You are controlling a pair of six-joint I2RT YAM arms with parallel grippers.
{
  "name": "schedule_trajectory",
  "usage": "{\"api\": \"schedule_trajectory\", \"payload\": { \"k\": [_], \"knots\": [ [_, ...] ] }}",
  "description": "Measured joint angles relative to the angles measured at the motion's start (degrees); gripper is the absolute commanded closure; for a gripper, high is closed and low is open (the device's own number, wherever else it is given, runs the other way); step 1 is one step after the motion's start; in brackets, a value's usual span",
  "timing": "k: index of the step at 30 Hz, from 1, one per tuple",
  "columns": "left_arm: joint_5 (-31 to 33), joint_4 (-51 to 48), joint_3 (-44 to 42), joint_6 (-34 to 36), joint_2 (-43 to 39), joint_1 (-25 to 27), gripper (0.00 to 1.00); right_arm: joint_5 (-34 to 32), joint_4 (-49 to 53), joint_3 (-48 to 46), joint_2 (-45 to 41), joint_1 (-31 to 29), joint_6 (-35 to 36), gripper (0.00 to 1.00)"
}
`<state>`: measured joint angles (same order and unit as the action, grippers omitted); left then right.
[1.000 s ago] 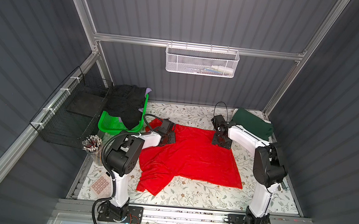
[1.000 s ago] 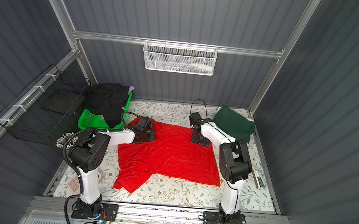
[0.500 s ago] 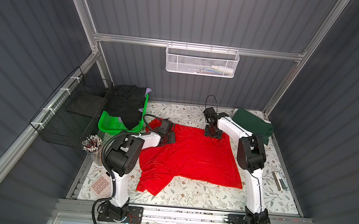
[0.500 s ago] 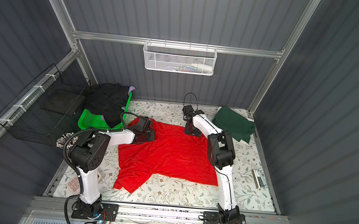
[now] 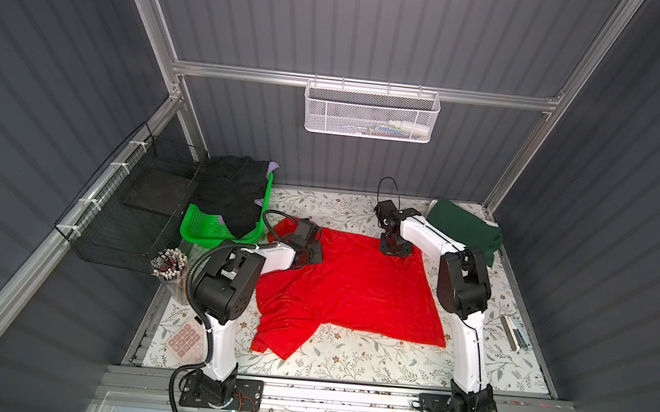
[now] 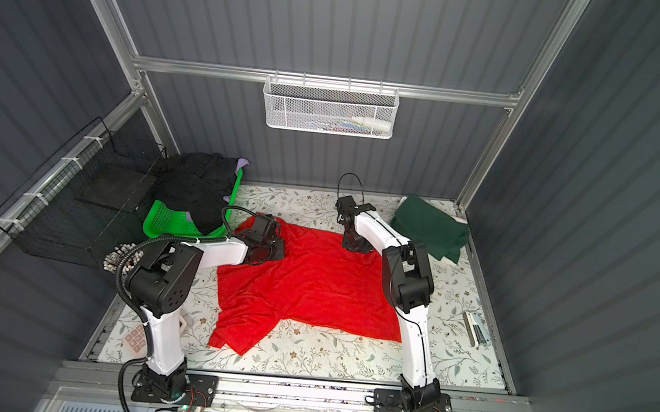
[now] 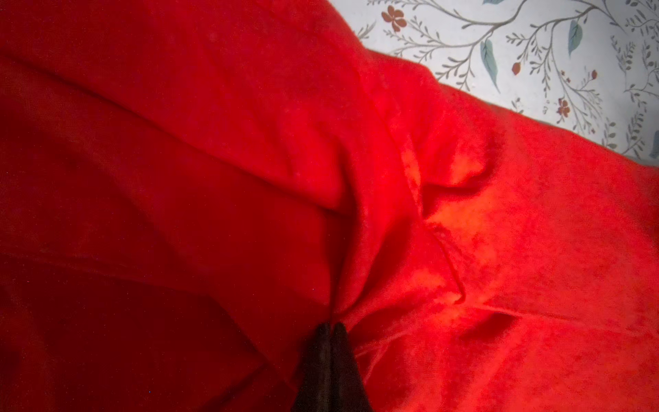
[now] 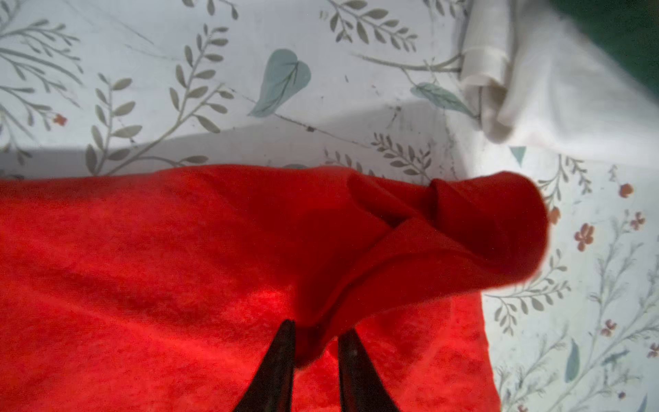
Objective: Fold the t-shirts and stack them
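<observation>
A bright red t-shirt [image 5: 353, 289] [image 6: 311, 284] lies spread on the flowered table, one sleeve pointing to the front. My left gripper [image 5: 307, 250] [image 7: 331, 324] is shut on a pinch of the red cloth at the shirt's far left. My right gripper [image 5: 394, 249] [image 8: 317, 328] is at the shirt's far right corner; its jaws stand narrowly apart around a raised fold of red cloth. A folded dark green t-shirt [image 5: 463, 229] rests on a white one [image 8: 552, 89] at the back right. Black t-shirts [image 5: 233, 192] and a lavender one [image 5: 273, 165] are heaped in the basket.
The green lattice basket [image 5: 209, 230] stands at the back left beside a black wire basket [image 5: 140, 204]. A cup of pens [image 5: 169, 265] and a calculator [image 5: 186, 340] are at the left edge. Small tools [image 5: 513, 333] lie at the right edge. A white mesh basket [image 5: 369, 113] hangs on the back wall.
The right arm swung its gripper left and back along the shirt's far edge, and its jaws have narrowed around the cloth fold. The left gripper has stayed in place, shut.
</observation>
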<state>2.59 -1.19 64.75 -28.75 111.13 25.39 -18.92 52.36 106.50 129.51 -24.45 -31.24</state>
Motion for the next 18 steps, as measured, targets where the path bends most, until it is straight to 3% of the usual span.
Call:
{"api": "schedule_trajectory", "payload": {
  "k": [9, 18],
  "knots": [
    [-0.55, -0.02, 0.0, 0.0, -0.02, -0.37, 1.0, 0.04, -0.04, -0.39, 0.0, 0.59, 1.05, 1.0],
    [-0.55, -0.24, 0.15, 0.0, 0.0, -0.37, 1.0, 0.04, -0.76, -0.44, 0.0, 0.96, 1.84, 1.0]
  ]
}}
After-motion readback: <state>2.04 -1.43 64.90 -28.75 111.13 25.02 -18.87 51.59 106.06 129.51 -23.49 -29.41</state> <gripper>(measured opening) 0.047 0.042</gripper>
